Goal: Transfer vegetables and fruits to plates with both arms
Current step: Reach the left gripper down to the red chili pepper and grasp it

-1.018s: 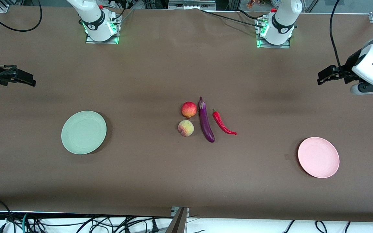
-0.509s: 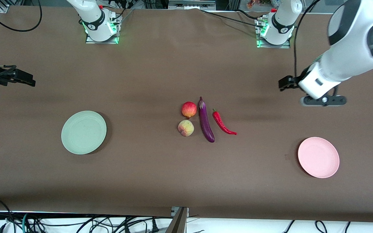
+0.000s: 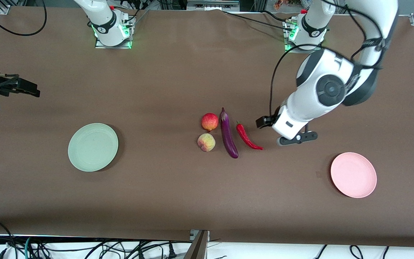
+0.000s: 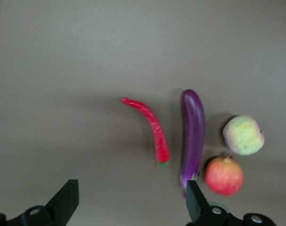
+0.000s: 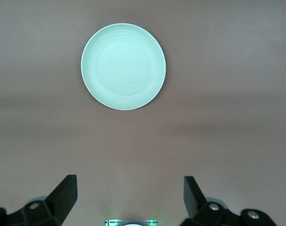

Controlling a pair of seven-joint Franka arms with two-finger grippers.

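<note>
**Four pieces of produce grouped mid-table, both claws empty**

Four items lie close together at the middle of the brown table point(image 3: 178, 194). The eggplant point(image 3: 228, 134) is the longest, its long axis running from the robots' bases toward the front camera, with the grey stem cap at the end nearer the bases and the rounded tip nearer the camera. Just beside it, toward the left arm's end of the table, lies the chili pepper point(image 3: 247, 137); it slants and curves, with its stem end nearer the bases and its thin point nearer the camera, angled away from the eggplant. Toward the right arm's end of the eggplant sit the two fruits: the pomegranate point(image 3: 210, 121), and the peach point(image 3: 206, 142) nearer the camera, just beside each other.

The left gripper point(image 3: 262, 122) hangs over the table just beside the chili pepper, toward the left arm's end; its fingers point(image 4: 67, 200) are spread wide with nothing between them. No object lies between it and the pepper.

The pink plate point(image 3: 353, 175) sits toward the left arm's end, well apart from the produce and nearer the camera. The green plate point(image 3: 93, 147) sits toward the right arm's end, also well apart. The right gripper point(image 3: 31, 91) waits over the table edge at that end, spread apart and empty.
</note>
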